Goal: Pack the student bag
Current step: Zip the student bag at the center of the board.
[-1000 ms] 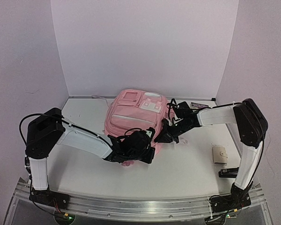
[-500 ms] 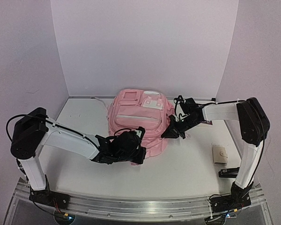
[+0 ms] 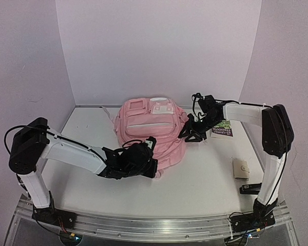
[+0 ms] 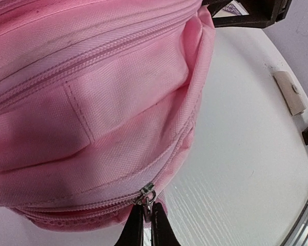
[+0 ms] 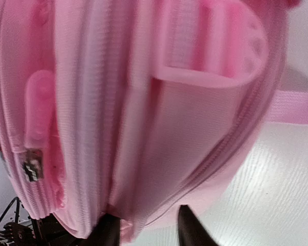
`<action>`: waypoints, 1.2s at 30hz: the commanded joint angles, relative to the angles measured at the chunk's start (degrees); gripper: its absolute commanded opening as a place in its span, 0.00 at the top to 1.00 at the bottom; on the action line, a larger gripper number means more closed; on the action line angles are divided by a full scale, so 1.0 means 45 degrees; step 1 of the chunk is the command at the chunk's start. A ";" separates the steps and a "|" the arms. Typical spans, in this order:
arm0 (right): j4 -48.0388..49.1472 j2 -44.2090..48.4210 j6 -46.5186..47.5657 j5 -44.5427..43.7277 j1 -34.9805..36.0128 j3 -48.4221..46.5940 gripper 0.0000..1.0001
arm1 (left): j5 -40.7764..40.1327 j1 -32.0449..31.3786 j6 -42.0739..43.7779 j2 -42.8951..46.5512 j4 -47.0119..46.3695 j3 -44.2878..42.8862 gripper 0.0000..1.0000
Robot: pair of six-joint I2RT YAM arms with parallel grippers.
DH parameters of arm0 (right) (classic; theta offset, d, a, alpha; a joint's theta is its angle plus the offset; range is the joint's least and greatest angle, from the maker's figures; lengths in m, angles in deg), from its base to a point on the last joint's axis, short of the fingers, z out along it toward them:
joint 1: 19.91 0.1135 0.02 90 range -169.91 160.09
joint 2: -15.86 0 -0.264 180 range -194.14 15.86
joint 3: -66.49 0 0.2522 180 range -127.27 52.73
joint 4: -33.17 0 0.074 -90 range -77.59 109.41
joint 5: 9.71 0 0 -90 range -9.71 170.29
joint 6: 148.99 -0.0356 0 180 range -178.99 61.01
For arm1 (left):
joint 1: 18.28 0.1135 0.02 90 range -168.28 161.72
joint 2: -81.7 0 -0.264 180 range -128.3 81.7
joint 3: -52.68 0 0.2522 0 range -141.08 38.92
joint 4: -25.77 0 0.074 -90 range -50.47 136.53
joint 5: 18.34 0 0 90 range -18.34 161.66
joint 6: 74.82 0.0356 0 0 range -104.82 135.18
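The pink bag [image 3: 146, 128] lies flat toward the far middle of the table [image 3: 205, 177]; it looks soft, light and floppy, so I'd hold it by zip tabs and seams, not loose cloth. The left gripper [image 4: 146, 220] is pressed together on the zip tab [image 4: 147, 196] at the bag's near edge, and the right gripper [image 5: 145, 218] is spread astride its right-hand edge. A booklet [image 3: 223, 128] lies just right of that, with a beige wallet [image 3: 241, 168] and a black object [image 3: 250, 188] nearer, none in the zip's way.
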 commanded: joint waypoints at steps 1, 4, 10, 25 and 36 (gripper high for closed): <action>0.1047 0.1161 0.0148 0.0487 -0.0547 0.0806 0.26 | 0.0228 -0.0241 0.0942 -0.1188 -0.0447 -0.1806 1.00; 0.1018 0.1908 0.0282 0.1204 -0.0551 0.2000 0.21 | 0.0335 -0.0223 0.1165 -0.1832 -0.0787 -0.2639 1.00; 0.1086 0.2201 0.0086 0.1663 0.0055 0.2845 0.21 | 0.0702 -0.0197 0.1468 -0.2427 -0.1090 -0.3449 1.00; 0.1547 0.0693 -0.0815 0.0560 0.0519 0.2042 1.00 | 0.0994 -0.0212 0.1251 -0.1828 -0.0955 -0.2794 1.00; -0.0056 0.0913 0.0772 -0.1431 -0.0762 0.1496 1.00 | -0.0608 -0.0204 0.0070 0.0073 0.1302 -0.0802 1.00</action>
